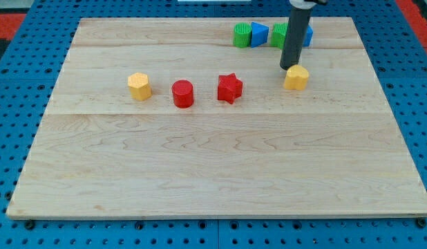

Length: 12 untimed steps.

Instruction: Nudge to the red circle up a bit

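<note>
The red circle block (182, 93) stands on the wooden board (220, 166), left of centre in the upper half. A red star block (229, 88) is just to its right and a yellow block (139, 86) to its left. My tip (287, 67) is far to the right of the red circle, at the upper left edge of another yellow block (296, 77), touching or nearly touching it. The rod rises from there to the view's top.
Near the board's top edge stand a green block (241, 34), a blue block (259, 34), and a second green block (278, 34) and blue block (308, 35) partly hidden behind the rod. A blue pegboard surrounds the board.
</note>
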### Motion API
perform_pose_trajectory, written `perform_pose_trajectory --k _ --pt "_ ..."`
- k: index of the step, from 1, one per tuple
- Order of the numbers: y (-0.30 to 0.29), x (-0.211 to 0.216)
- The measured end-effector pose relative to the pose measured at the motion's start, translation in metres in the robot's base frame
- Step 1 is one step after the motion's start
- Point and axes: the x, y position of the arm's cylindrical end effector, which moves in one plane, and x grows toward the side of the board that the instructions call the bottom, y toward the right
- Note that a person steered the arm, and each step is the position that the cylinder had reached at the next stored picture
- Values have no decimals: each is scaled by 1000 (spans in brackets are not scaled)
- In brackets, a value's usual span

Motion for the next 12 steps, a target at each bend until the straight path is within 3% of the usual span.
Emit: perform_pose_trajectory --k 1,2,4,5,6,7,8,9,12 --pt "-3 9" --pt "-57 -15" --pt "-288 -15" --pt "-373 -11" --pt "-382 86" --pt "-314 145" --pt "-238 124" --pt "-201 93" --pt "-189 88"
